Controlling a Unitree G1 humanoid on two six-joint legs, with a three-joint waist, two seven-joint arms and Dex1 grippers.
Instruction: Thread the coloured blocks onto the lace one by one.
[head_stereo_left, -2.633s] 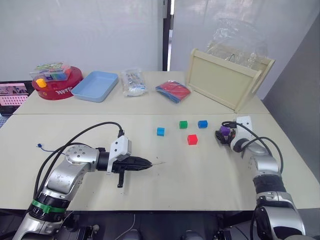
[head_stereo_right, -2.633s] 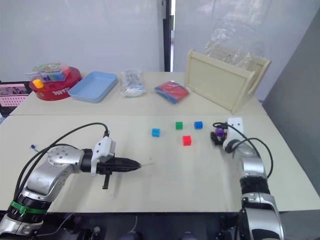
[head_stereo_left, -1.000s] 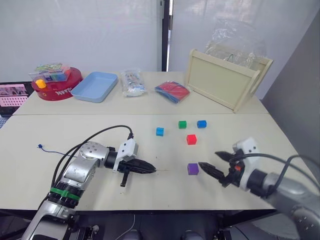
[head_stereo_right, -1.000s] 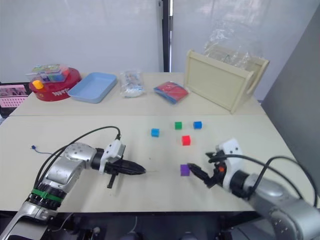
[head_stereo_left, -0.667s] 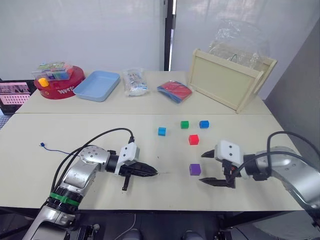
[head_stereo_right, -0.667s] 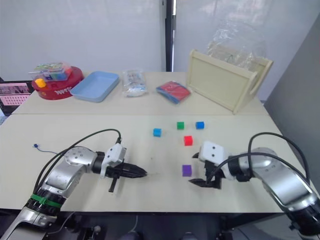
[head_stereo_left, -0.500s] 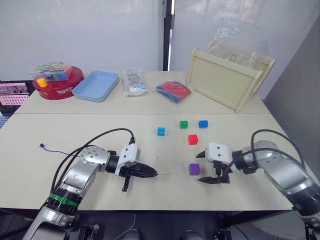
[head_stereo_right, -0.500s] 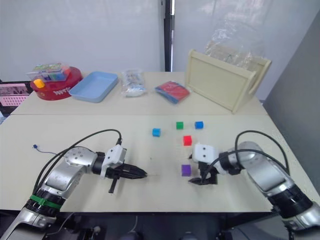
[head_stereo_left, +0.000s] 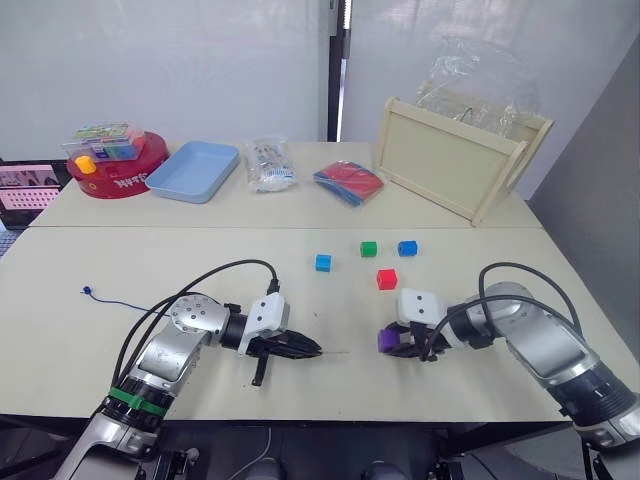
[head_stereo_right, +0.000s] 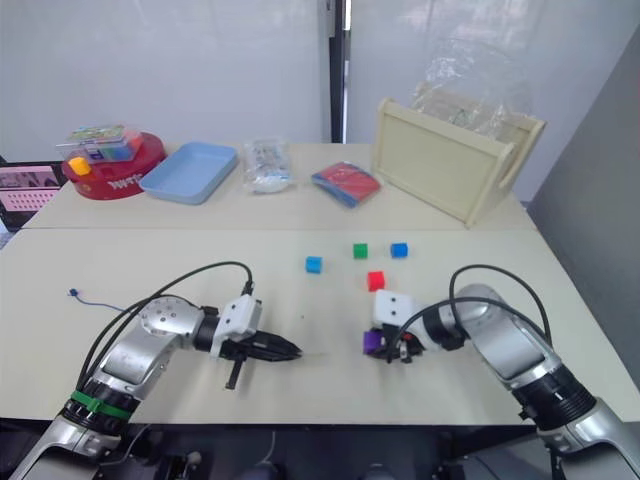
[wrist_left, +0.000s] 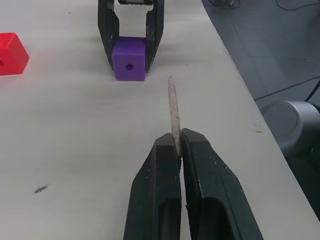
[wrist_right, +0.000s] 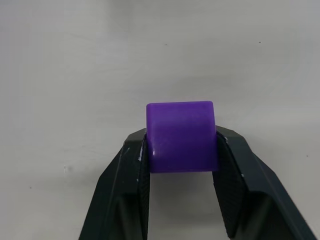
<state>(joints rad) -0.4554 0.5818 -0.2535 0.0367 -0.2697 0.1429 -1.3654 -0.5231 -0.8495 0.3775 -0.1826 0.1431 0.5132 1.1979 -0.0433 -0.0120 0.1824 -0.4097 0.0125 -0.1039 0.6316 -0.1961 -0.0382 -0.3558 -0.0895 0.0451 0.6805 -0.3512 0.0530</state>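
My right gripper (wrist_right: 181, 137) is shut on the purple block (head_stereo_left: 388, 341), which rests on the table with its hole facing my left gripper. My left gripper (head_stereo_left: 312, 349) is shut on the lace's pale stiff tip (wrist_left: 173, 112), which points at the purple block (wrist_left: 129, 58) a short way off. The dark-blue lace (head_stereo_left: 110, 300) trails away to the left across the table. The light blue block (head_stereo_left: 322, 262), green block (head_stereo_left: 369, 248), blue block (head_stereo_left: 406, 247) and red block (head_stereo_left: 386, 278) lie loose beyond the grippers.
Along the far side of the table stand a red round tin (head_stereo_left: 112, 170), a light blue tray (head_stereo_left: 193, 171), a clear plastic bag (head_stereo_left: 270, 165), a red-and-blue packet (head_stereo_left: 348, 183) and a tilted wooden tray (head_stereo_left: 450, 160). The table's front edge runs close below both grippers.
My right gripper has moved in from the right and shut on the purple block lying on the table. My left gripper has slid a little to the right with the lace tip.
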